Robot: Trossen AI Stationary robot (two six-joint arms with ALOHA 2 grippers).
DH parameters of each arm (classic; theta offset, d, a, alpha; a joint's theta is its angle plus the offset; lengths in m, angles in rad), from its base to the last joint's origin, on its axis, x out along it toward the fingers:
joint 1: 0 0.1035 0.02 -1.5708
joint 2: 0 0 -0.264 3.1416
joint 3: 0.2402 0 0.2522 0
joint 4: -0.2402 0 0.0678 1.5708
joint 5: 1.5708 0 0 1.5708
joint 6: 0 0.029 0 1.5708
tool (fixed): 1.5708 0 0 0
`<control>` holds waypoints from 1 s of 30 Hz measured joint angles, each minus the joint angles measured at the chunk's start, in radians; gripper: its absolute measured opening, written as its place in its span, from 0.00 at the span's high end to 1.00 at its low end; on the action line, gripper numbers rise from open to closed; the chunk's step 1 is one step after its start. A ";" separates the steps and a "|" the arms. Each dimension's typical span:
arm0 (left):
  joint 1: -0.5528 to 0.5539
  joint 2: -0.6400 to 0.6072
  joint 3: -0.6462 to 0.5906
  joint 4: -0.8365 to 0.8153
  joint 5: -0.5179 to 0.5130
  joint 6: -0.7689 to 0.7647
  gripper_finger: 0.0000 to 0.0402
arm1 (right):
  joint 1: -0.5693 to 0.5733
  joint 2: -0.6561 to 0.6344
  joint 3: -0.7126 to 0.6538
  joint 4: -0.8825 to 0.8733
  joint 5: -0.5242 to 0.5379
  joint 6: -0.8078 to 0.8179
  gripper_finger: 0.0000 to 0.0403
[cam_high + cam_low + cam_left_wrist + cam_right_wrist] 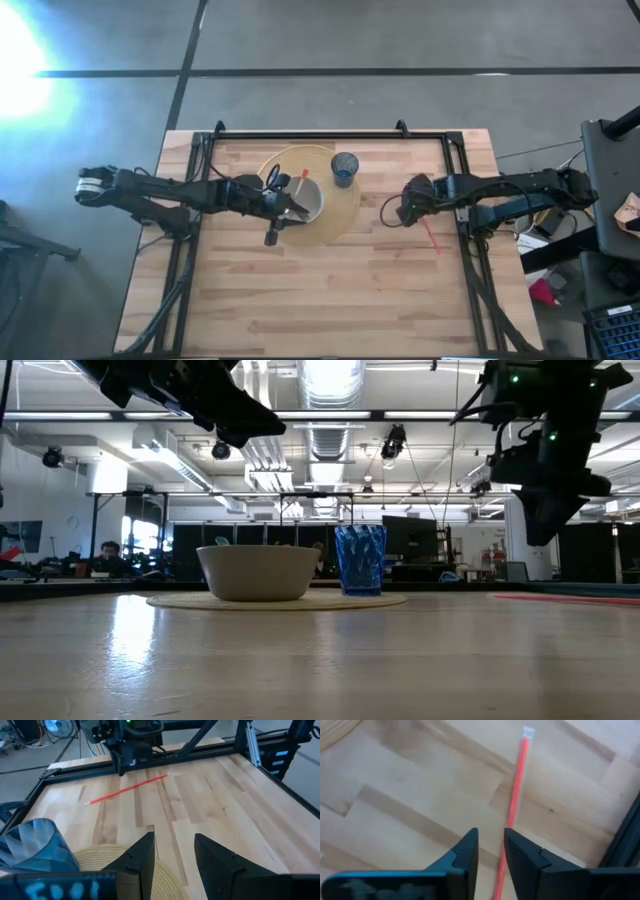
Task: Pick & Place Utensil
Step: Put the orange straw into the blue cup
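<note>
Two dark arms work over a wooden table [330, 290]; on a round mat [345, 215] at its far middle stand a pale bowl [308, 200] and a blue cup [345, 168]; the left claw [298, 210] hangs above the bowl, its fingers parted and nothing between them, while a red-tipped utensil [303, 178] appears to lean out of the bowl; the right claw [491, 851] hovers over a red straw [517, 785] lying flat on the boards at the table's right, just beside the rail; its fingers stand a narrow gap apart and the straw runs under that gap, seemingly ungripped. Judged from this, one utensil may already be placed and the straw is yet to be lifted and carried to the mat. The bowl's contents are hard to make out from above; the right fingers do not touch the straw; the straw's near end is cut off behind the claw.
</note>
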 joint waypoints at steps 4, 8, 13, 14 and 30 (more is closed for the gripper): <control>0.000 0.000 0.000 -0.001 0.000 0.000 0.67 | -0.059 0.000 0.000 0.003 0.001 -0.034 0.71; 0.000 0.000 0.000 -0.003 0.000 0.001 0.67 | -0.116 0.000 0.000 0.007 0.001 -0.043 0.67; 0.000 0.000 0.000 -0.003 0.000 0.001 0.67 | -0.183 0.000 -0.021 0.034 -0.004 -0.073 0.65; 0.000 0.000 0.000 -0.003 0.000 0.001 0.67 | -0.195 0.000 -0.029 0.042 -0.007 -0.080 0.65; 0.000 0.000 0.000 -0.004 0.000 0.001 0.67 | -0.265 0.000 -0.149 0.193 -0.114 -0.120 0.66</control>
